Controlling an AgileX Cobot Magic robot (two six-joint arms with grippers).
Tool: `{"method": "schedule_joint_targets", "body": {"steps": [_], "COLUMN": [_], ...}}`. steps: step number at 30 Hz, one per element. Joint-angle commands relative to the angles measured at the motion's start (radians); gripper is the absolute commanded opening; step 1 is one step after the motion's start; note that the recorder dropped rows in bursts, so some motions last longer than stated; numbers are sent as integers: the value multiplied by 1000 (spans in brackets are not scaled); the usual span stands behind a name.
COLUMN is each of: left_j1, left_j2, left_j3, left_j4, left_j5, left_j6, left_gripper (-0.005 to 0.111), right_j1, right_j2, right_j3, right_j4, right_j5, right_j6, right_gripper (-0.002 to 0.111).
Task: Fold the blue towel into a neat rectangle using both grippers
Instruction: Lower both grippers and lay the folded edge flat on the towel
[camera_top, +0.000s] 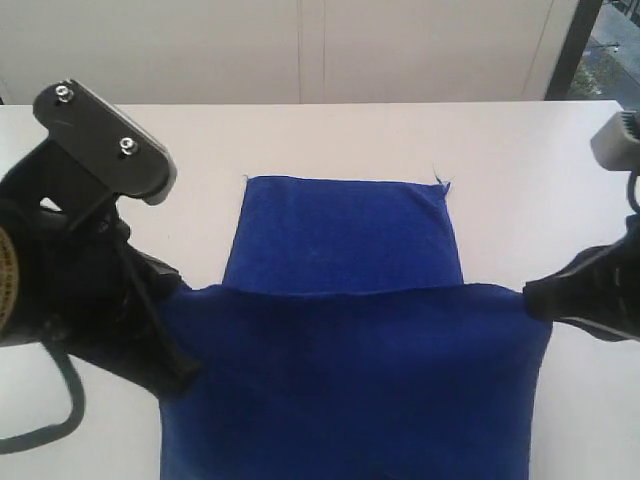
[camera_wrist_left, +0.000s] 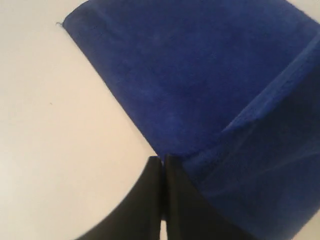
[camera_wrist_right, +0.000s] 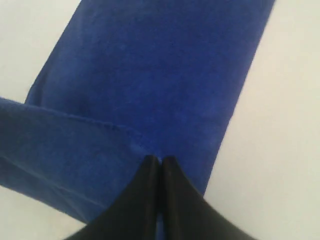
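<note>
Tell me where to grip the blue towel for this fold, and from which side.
Grip the blue towel at the two end corners of its lifted edge, one tool per corner, each coming in from its own outer side. The cloth is limp, so pinching both corners should keep that edge taut and straight. The left tool and right tool are shut on those corners.

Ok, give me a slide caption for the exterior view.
Left gripper and right gripper pinch the blue towel's raised edge above the part lying flat on the table.
</note>
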Motion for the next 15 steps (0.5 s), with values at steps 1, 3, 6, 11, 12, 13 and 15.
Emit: {"method": "schedule_joint_targets", "body": {"steps": [1, 3, 6, 11, 12, 13, 15], "left_j1": [113, 188, 287, 408, 432, 446, 468], "left_j2": [110, 180, 258, 321, 330, 332, 332], "left_j3": [5, 5, 5, 5, 5, 5, -5], "left_j4": [34, 36, 36, 36, 34, 34, 34], "left_j5": [-104, -215, -315, -466, -506, -533, -581], "left_j6": [-9, -9, -9, -9, -9, -9, -9], "left_gripper": [0, 0, 0, 0, 0, 0, 0], "right_j1": [5, 5, 5, 5, 5, 5, 5], "right_j2": [109, 163, 225, 318, 335, 351, 371], "right_j3": [2, 2, 2, 2, -1, -8, -30], "right_j4": [-4, -4, -4, -4, -4, -4, -4], "right_j5": [-136, -188, -254, -364, -384, -397, -413], "right_j6": [3, 3, -9, -12, -14, -25, -48], "right_gripper": [0, 0, 0, 0, 0, 0, 0]}}
